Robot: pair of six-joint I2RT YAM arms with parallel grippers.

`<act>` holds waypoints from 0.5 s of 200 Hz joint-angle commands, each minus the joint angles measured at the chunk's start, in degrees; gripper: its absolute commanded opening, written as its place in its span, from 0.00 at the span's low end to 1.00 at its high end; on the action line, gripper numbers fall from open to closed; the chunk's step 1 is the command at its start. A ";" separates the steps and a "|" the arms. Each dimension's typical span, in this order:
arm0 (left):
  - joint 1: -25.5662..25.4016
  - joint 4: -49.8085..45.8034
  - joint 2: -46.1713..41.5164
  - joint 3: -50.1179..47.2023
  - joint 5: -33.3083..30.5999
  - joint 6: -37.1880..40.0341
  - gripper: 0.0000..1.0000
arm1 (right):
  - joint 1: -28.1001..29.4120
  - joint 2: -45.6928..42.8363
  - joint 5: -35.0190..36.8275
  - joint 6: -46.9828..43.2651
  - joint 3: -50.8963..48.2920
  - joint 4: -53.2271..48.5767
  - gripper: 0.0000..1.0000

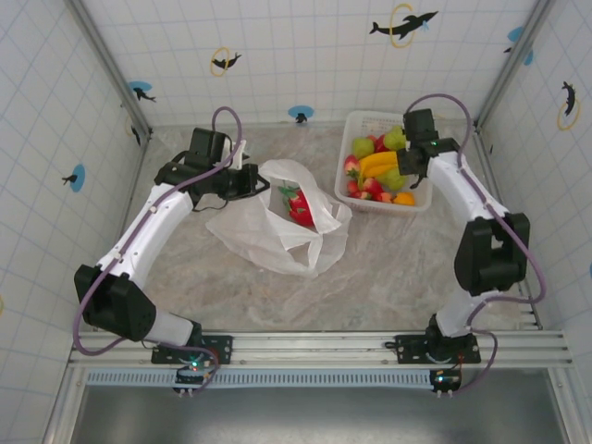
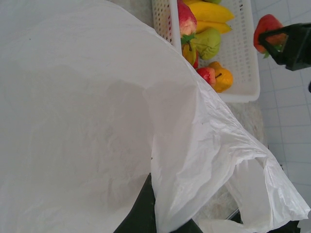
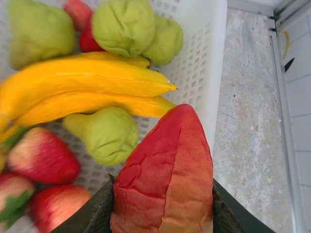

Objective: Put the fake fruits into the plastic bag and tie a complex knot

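Right end effector [image 3: 163, 211]: half-closed around a red fruit [image 3: 167, 160], basket [image 3: 206, 63] beneath it | Left end effector [image 1: 248, 181]: clamped on plastic bag [image 1: 277, 236] rim | Technique: probably carry leftward, grip firm, release only over the open mouth.

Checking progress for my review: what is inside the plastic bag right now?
In the open mouth of the plastic bag, red fruits with a green leaf show. Whatever lies deeper is covered by its white film.
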 commanded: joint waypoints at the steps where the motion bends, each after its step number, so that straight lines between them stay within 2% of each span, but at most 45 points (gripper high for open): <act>1: 0.45 -0.23 -0.06 1.25 0.64 -0.26 0.01 | 1.23 -9.57 -8.24 2.74 -4.68 4.78 0.36; 49: 0.46 0.48 0.12 0.66 0.77 -0.35 0.01 | 8.94 -28.88 -20.77 9.21 -16.30 16.62 0.37; 70: 0.37 0.48 0.05 0.71 0.58 -0.43 0.00 | 15.78 -34.20 -25.12 10.46 -19.85 21.13 0.37; 100: 0.38 0.60 -0.18 0.32 0.42 -0.49 0.00 | 28.59 -36.45 -24.71 9.33 -22.51 25.32 0.37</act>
